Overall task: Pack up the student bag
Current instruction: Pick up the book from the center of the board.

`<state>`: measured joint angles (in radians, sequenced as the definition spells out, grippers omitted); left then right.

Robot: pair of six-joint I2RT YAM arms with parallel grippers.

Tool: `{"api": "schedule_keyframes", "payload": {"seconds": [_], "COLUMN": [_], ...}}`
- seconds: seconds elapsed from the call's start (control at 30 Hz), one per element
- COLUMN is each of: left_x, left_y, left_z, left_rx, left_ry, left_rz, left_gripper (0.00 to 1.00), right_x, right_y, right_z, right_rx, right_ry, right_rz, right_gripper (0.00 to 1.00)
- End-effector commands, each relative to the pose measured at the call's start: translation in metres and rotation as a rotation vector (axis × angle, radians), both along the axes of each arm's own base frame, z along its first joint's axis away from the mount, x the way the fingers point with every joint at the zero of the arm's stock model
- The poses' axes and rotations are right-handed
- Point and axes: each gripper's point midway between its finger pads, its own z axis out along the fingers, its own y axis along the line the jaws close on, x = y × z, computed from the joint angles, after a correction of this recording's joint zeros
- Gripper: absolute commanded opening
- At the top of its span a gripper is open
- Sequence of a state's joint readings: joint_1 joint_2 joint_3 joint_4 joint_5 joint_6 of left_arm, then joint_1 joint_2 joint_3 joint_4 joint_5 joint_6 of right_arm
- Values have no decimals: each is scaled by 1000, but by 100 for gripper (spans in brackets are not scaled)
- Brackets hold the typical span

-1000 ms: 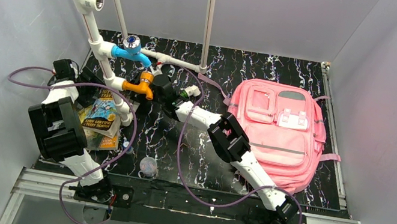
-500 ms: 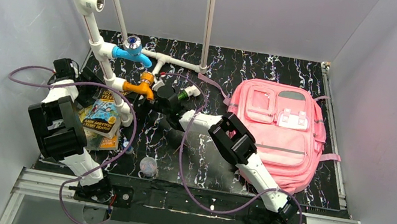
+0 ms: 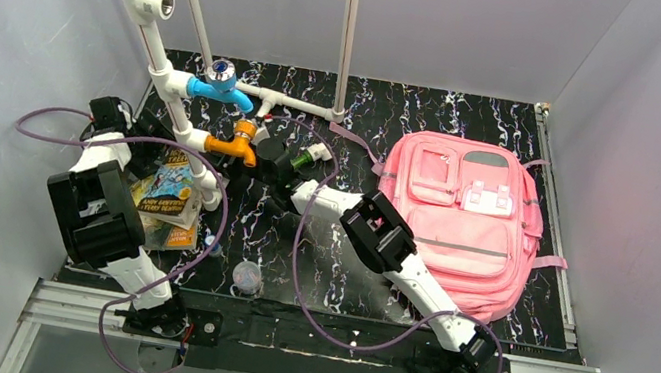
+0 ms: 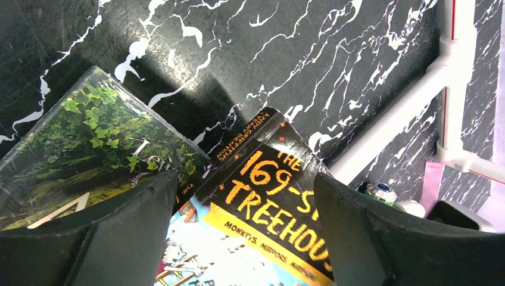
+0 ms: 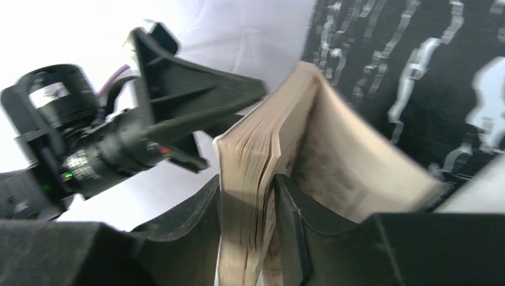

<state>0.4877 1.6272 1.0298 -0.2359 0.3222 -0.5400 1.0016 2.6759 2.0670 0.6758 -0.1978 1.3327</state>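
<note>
Mostly blurred, a book (image 5: 253,173) sits pinched between right fingers (image 5: 293,238).

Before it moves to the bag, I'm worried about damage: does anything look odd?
Yes. The right gripper pinches only some pages of the book; the rest splays open outside the grip and may crease.

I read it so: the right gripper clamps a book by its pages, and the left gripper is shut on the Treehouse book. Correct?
Not quite. The left gripper is open: in the left wrist view its fingers stand wide apart over the Treehouse book. The right gripper does clamp a book by its pages.
</note>
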Motion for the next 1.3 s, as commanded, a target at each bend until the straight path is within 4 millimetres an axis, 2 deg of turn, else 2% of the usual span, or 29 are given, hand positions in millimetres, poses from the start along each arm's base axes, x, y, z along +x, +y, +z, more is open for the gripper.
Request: {"api": "schedule_keyframes", "payload": {"seconds": [0.0,0.17,0.23,0.33,0.4,0.47,0.5,0.57,0.6,0.63,0.7,0.73,0.77,0.8,0.9,1.0,1.13,1.17,1.27], "left_x": [-23,-21,-19,-14,-23,-32,-39,-54,-68,-96,-119,-130,-141,-142,-156,-186,-220,-228,-233], "left_y": [-22,-15,-11,-2,7,12,10,9,14,28,23,15,-6,-28,-80,-130,-202,-218,-244], "left_z": [3,33,51,91,114,142,162,191,213,265,322,352,398,430,488,537,576,577,584], "left_rx": [-47,0,18,71,122,160,166,214,281,428,493,512,537,545,573,651,643,568,374], "left_ry": [74,49,29,-12,-3,-57,-116,-148,-172,-279,-453,-570,-726,-837,-1066,-1267,-1523,-1559,-1660], "left_rz": [-42,-11,12,38,94,187,224,240,270,378,439,443,376,260,17,-205,-631,-729,-959], "left_gripper": [87,90,91,91,90,90,98,98,98,98,98,98,98,98,98,98,98,98,98], "right_x": [16,29,39,60,70,82,89,88,89,92,95,96,94,93,93,96,99,100,104], "right_y": [4,12,11,2,-9,-22,-28,-38,-45,-56,-74,-82,-100,-112,-128,-139,-160,-167,-194], "right_z": [2,17,30,60,79,108,129,158,162,183,195,196,208,218,241,260,285,292,312], "right_rx": [19,18,28,56,71,102,146,208,196,178,149,123,79,71,86,87,105,103,56], "right_ry": [-27,-63,-69,-93,-100,-105,-101,-117,-123,-170,-195,-211,-250,-274,-299,-321,-335,-343,-381], "right_rz": [-69,-97,-126,-167,-197,-235,-246,-240,-257,-254,-259,-263,-270,-279,-282,-282,-299,-310,-351], "right_gripper": [38,1,1,1,1,1,1,1,1,1,1,1,1,1,1,1,1,1,1]}}
